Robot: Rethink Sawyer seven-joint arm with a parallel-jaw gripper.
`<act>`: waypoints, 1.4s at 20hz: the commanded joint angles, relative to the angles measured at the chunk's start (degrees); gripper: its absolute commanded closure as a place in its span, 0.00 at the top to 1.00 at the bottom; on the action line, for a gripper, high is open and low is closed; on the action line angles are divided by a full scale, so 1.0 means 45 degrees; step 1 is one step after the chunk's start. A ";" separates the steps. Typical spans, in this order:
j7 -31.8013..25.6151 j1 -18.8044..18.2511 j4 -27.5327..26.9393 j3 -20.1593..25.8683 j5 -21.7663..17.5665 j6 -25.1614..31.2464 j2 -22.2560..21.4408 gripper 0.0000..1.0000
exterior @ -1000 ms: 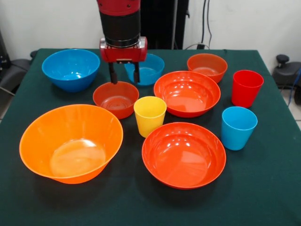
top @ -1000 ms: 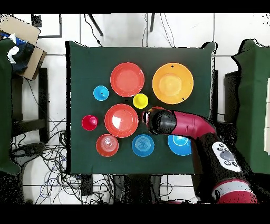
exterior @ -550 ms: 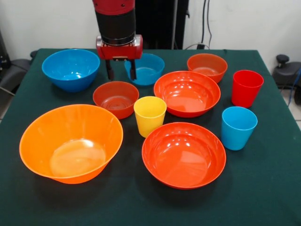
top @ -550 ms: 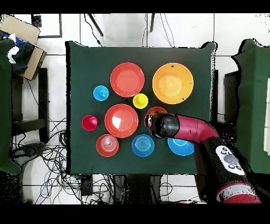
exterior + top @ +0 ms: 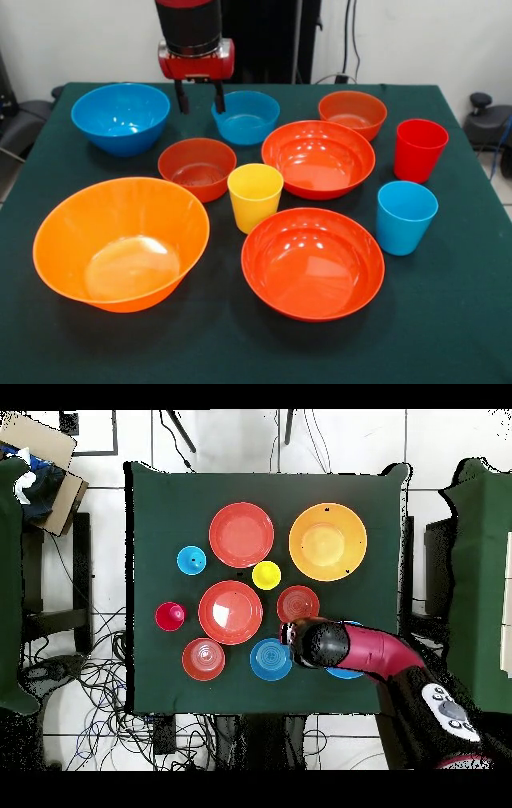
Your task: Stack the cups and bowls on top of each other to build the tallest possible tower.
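From the front, the gripper (image 5: 198, 104) hangs above the counter (image 5: 448, 320) between the large blue bowl (image 5: 120, 118) and the small blue bowl (image 5: 246, 117), its jaws parted and holding nothing. Every piece stands apart: the huge orange bowl (image 5: 120, 242), two wide red-orange bowls (image 5: 318, 158) (image 5: 313, 262), two small red-orange bowls (image 5: 197, 168) (image 5: 352, 114), and the yellow cup (image 5: 254, 196), light blue cup (image 5: 406, 216) and red cup (image 5: 419, 150). No tower is begun, so this looks like the opening step, choosing a first piece.

From overhead, the arm (image 5: 350, 649) covers most of the large blue bowl (image 5: 346, 673) and sits just beside the small blue bowl (image 5: 270, 660); the huge orange bowl (image 5: 327, 541) lies across the counter. The next move probably calls for lowering the jaws astride one bowl's rim, then carrying it into a wider bowl.
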 commanded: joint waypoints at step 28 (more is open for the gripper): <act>-0.0526 -0.2134 0.0276 0.1446 -0.3309 -0.2288 0.2111 1.00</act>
